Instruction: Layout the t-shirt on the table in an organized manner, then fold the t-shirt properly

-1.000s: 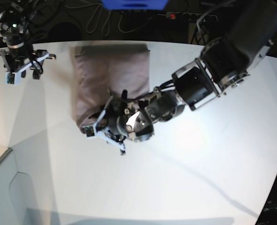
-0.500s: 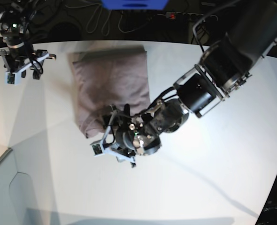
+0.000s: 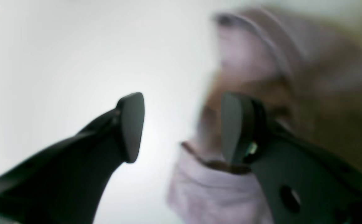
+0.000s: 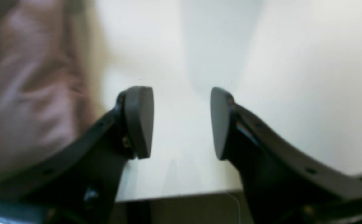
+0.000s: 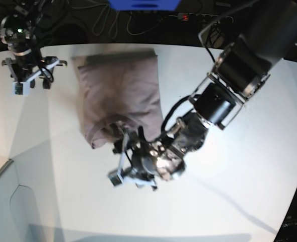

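Observation:
The mauve t-shirt point(image 5: 119, 93) lies folded into a narrow upright rectangle on the white table point(image 5: 58, 166), its near left corner rumpled. My left gripper point(image 5: 132, 141) hovers just in front of that near edge, open and holding nothing. The left wrist view shows its fingers wide apart point(image 3: 181, 127) with the t-shirt point(image 3: 293, 77) blurred behind the right finger. My right gripper point(image 5: 38, 83) stands open at the table's far left corner, clear of the cloth. From the right wrist, the open fingers point(image 4: 181, 121) frame bare table point(image 4: 293, 77) and the t-shirt point(image 4: 28, 93) sits off to the left.
Cables and a power strip point(image 5: 189, 16) lie on the dark floor beyond the table's far edge. The table's rim point(image 4: 174, 196) runs just beyond the right gripper. A grey panel point(image 5: 7, 212) sits at the front left corner.
My left gripper opened, let go of the shirt's near edge and drew back toward the front of the table. The right arm shifted slightly right.

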Available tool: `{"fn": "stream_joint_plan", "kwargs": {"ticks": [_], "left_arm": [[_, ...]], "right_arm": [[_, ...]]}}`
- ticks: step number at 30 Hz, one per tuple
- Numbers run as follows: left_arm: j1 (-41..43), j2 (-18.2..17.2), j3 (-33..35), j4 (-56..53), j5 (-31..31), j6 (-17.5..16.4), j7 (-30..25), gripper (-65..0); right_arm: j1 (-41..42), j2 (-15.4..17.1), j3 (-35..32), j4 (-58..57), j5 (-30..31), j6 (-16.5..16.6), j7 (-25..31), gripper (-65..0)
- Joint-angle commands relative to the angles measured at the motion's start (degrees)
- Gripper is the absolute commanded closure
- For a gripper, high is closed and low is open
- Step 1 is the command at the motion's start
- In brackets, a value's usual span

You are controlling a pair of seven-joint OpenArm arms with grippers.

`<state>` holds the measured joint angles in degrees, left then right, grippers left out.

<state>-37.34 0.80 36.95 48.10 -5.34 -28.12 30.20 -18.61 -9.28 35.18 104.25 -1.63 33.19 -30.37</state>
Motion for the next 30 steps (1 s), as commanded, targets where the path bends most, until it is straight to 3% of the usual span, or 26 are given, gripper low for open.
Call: {"fn": "stream_joint_plan", "kwargs": {"ticks": [1,7,15,19,25,30], "left_arm": [[-2.0,0.5,-2.3,1.0,-0.6,0.3,-0.9,-37.5],[-0.4,-1.7,-14.2,1.0,-0.8,0.2,-0.3,-37.2],[13.5,-8.6,-34.9,12.7,-0.8,0.1,-0.3,-37.1],[20.9,-10.9,-40.9,19.8,-0.8,0.1,2.6,-37.1],[28.9,-11.3,-50.2,24.8,-0.8,0.1,6.2,-37.1],[34.4,-11.3,-52.7,27.6,-0.8,0.0,6.2,-37.1]], "right_arm": [[0.2,0.3,-0.3,0.9,0.6,1.0,1.4,-29.4],[-0.2,0.3,-7.3,0.9,0.6,1.0,1.4,-29.4],[-0.2,0.3,-16.0,-1.5,0.6,1.0,1.6,-29.4],[-0.2,0.3,-17.6,-5.8,0.6,1.0,1.8,-29.4],[-1.0,0.3,-17.5,-8.0,0.6,1.0,1.9,-29.4],[-1.6,0.3,-17.5,-8.1,0.6,1.0,1.9,-29.4]]}}
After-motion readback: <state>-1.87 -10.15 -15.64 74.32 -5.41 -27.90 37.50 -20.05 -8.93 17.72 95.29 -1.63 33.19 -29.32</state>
